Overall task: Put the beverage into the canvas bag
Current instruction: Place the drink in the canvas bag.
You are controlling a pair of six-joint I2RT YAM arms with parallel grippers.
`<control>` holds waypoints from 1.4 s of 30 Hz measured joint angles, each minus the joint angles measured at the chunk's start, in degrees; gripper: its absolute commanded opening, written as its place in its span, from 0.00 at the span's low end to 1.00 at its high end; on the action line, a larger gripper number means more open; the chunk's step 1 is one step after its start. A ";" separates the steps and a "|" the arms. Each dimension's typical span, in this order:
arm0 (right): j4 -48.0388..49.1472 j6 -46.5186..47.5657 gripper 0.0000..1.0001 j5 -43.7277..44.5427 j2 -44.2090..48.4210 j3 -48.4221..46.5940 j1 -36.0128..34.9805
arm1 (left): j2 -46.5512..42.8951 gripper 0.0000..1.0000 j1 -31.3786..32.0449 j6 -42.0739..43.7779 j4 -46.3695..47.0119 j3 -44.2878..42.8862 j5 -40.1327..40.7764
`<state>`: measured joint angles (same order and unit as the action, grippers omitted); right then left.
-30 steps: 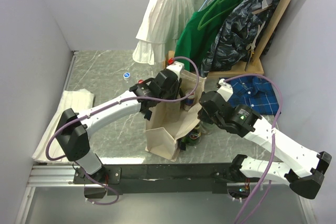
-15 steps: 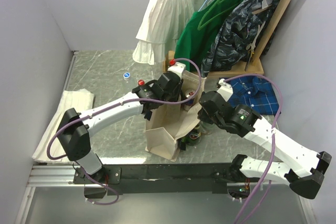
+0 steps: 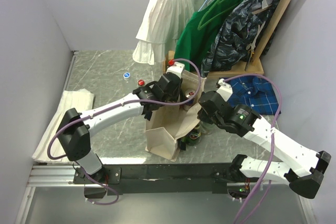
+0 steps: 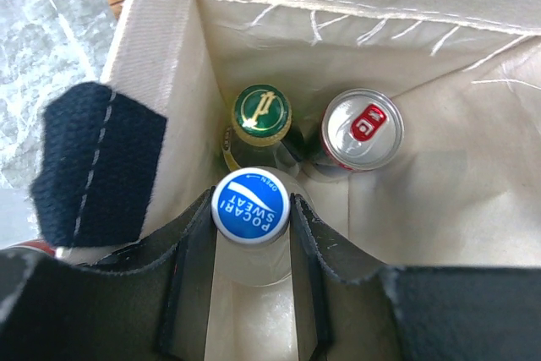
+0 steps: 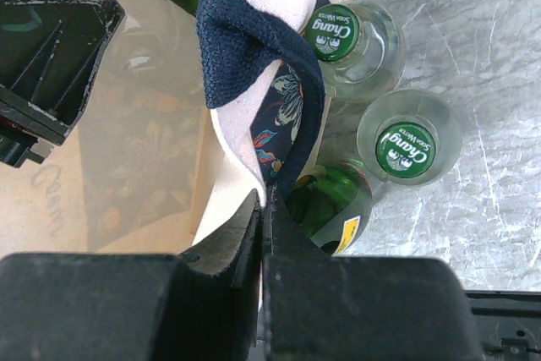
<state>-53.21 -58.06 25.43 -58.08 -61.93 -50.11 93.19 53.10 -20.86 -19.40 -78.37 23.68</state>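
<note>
Left gripper point(image 4: 251, 219) fingers clamp the blue-capped bottle point(image 4: 250, 202) below its cap, upright inside the bag point(image 4: 423, 183), beside a green-capped bottle point(image 4: 261, 113) and a can point(image 4: 363, 128). Right gripper point(image 5: 264, 202) fingers are closed, pinching the bag rim.

Within the black left tool point(image 4: 251, 217), a clear bottle point(image 4: 250, 261), blue-and-white cap point(image 4: 250, 206); ahead of it a green-and-gold cap point(image 4: 261, 113) and silver-and-red can top point(image 4: 363, 128); cream canvas bag point(image 4: 423, 183), navy handle point(image 4: 93, 166)

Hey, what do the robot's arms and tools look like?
The left arm and right arm have white links with black joint housings; a purple cable loops along each. A green light glows on the right arm. The left tool and right tool have flat black fingers.
</note>
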 measured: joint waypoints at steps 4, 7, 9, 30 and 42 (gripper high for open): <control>0.00 0.02 0.00 0.00 -0.22 -0.04 0.00 | -1.38 0.01 0.02 -0.02 1.92 2.21 0.46; 0.00 0.04 0.00 -0.02 -0.63 -0.33 0.00 | -1.60 0.13 0.02 -0.04 2.16 2.58 0.72; 0.00 0.04 0.00 -0.02 -0.85 -0.57 -0.02 | -1.60 0.23 0.00 -0.04 2.25 2.64 0.70; 0.02 0.07 0.00 -0.02 -0.98 -0.74 -0.02 | -5.33 0.52 0.09 -1.57 3.96 8.31 0.37; 0.07 0.31 0.00 -0.02 -0.98 -0.74 -0.02 | -6.03 0.56 1.40 -2.43 4.07 9.38 -1.29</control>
<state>-53.15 -57.76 25.41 -59.07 -62.67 -50.13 87.15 54.50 -23.29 -15.33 -68.99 22.39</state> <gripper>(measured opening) 0.014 0.553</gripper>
